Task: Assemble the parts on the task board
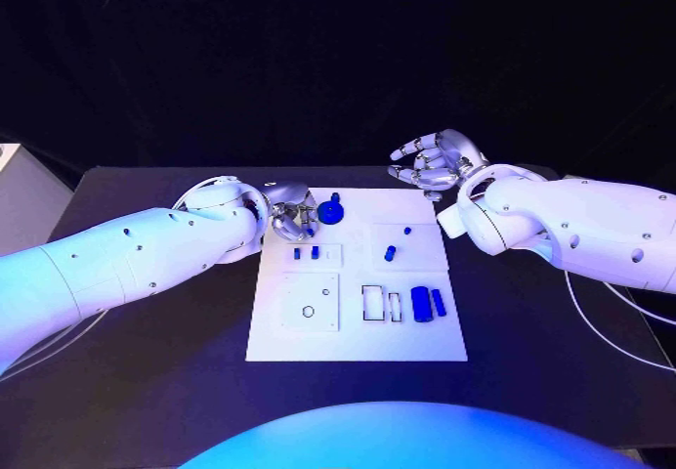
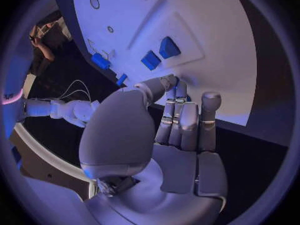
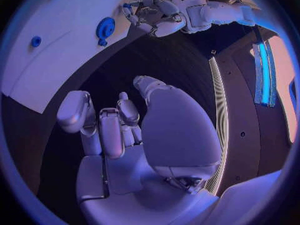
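Observation:
The white task board lies mid-table. My left hand hovers over its far left corner, beside a round blue gear. Thumb and fingers meet on what looks like a small blue part. My right hand hangs past the board's far right corner with its fingers loosely bent and apart, and there is nothing in it. Small blue parts sit on the board: two near the left hand, two at centre, and two upright pieces at the right.
The board has an empty rectangular slot and a plate with a small hole. A pale box stands at the table's left edge. Thin cables trail from the right arm over the black table.

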